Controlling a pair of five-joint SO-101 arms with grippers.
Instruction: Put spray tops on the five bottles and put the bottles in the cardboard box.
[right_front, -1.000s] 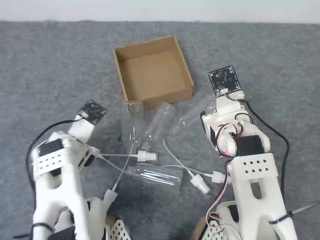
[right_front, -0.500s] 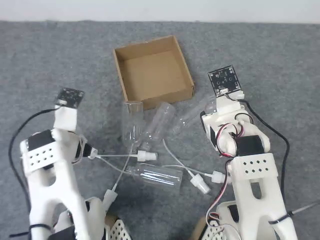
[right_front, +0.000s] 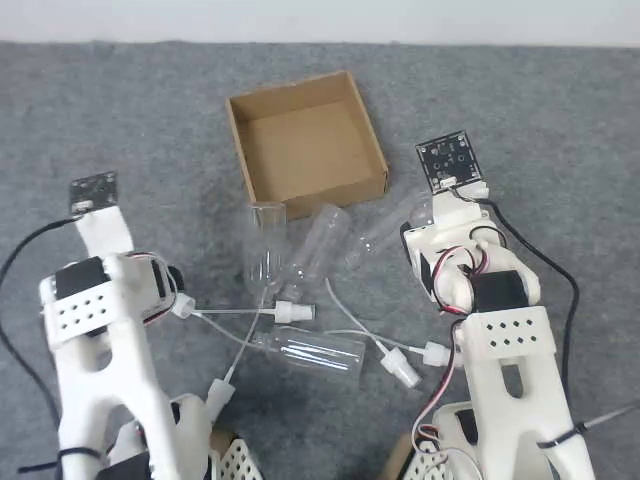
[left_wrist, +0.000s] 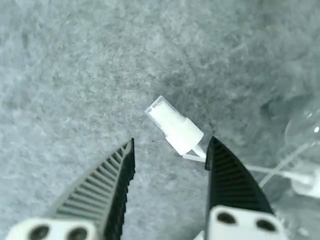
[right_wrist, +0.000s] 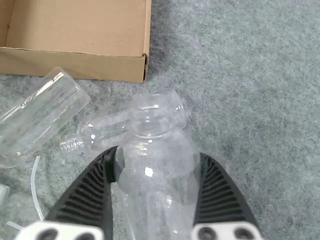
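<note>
My left gripper (left_wrist: 171, 145) is open and hangs low over the grey mat. A white spray top (left_wrist: 175, 131) lies just past its fingertips, its thin tube trailing away; the same spray top (right_front: 181, 304) lies beside the left arm in the high view. My right gripper (right_wrist: 155, 161) is shut on a clear bottle (right_wrist: 152, 170) with an open neck, held near the cardboard box (right_wrist: 75, 60). The box (right_front: 305, 140) stands open and empty at the back middle. Clear bottles (right_front: 265, 245) (right_front: 320, 240) (right_front: 312, 350) lie in front of it.
More spray tops with tubes (right_front: 296, 312) (right_front: 405, 371) (right_front: 436, 352) (right_front: 220, 393) lie scattered between the two arms. One more clear bottle (right_wrist: 100, 130) lies just beyond the held one. Bare grey mat (right_front: 560, 130) stretches to the far left and right of the box.
The left arm has swung outward to the left, its wrist camera now farther from the bottles. The right arm and its bottle have not moved.
</note>
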